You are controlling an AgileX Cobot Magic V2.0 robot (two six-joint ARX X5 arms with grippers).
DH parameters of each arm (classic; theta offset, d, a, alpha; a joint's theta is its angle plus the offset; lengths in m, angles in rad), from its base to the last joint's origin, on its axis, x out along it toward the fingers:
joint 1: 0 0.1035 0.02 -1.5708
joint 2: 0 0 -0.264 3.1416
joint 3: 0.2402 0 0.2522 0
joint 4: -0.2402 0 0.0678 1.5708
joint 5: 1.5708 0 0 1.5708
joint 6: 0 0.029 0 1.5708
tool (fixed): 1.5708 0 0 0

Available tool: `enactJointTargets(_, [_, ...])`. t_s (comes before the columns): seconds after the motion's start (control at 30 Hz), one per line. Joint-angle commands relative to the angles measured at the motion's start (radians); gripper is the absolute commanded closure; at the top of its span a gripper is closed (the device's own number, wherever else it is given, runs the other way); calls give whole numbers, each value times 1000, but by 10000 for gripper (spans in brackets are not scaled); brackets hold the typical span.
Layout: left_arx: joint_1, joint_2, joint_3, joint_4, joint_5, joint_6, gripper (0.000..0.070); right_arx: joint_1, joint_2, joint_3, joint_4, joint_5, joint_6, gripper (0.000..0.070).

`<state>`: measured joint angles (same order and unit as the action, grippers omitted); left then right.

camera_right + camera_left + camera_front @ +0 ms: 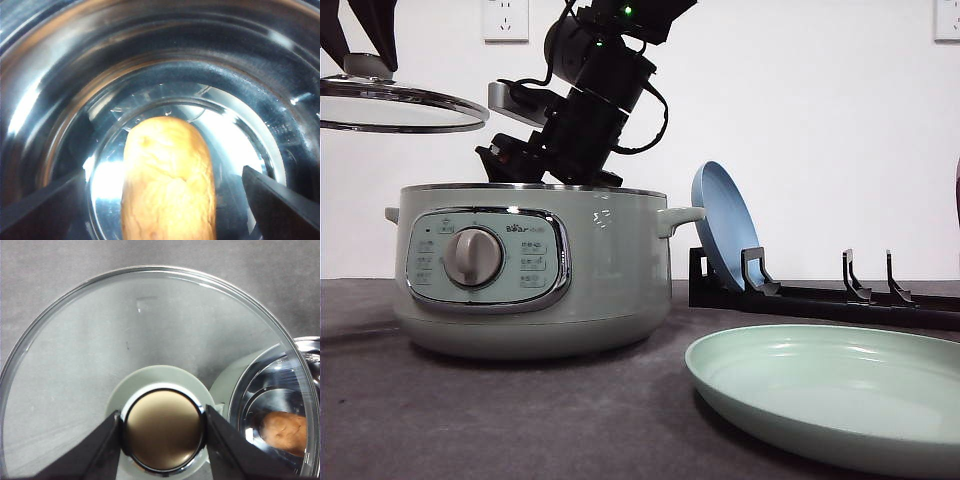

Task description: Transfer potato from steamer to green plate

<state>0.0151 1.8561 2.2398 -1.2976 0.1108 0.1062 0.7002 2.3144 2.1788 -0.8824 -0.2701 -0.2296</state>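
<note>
Potato [169, 180] lies inside steamer [610, 270], right pincer [165, 200] spread wide around it, untouching.

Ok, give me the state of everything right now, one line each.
Steamer: open, lid off.
Lid: held aloft by left gripper, shut on its knob.
Potato: lying inside the steamer.
Right gripper: open, straddling the potato.
Green plate: empty.
Blue plate: standing in the rack.

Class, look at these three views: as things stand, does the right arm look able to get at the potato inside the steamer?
Probably yes. The left gripper holds the glass lid up and aside, so the steamer is open. The right gripper is open inside it, a finger on each side of the potato.
</note>
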Motion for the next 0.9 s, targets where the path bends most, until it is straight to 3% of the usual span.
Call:
enactJointTargets(0.0, [1,-19,45,32,9,-3,700,13,40,27,1,-11,8,84])
enactJointTargets(0.23, [1,-19,45,32,9,-3,700,16,65,27,-9,-19,20,148])
enactJointTargets(0.3, [1,-19,45,33,9,-3,700,17,71,27,-10,-18,21,224])
enactJointTargets(0.43, [1,-19,45,34,9,-3,700,18,72,27,-9,-17,31,451])
enactJointTargets(0.5, [1,-19,45,34,9,-3,700,17,72,28,-8,-17,39,519])
enactJointTargets(0.63, [1,-19,45,34,9,-3,700,10,66,66,-41,-17,56,527])
enactJointTargets(0.87, [2,-19,45,35,9,-3,700,-19,9,266,-259,-11,58,527])
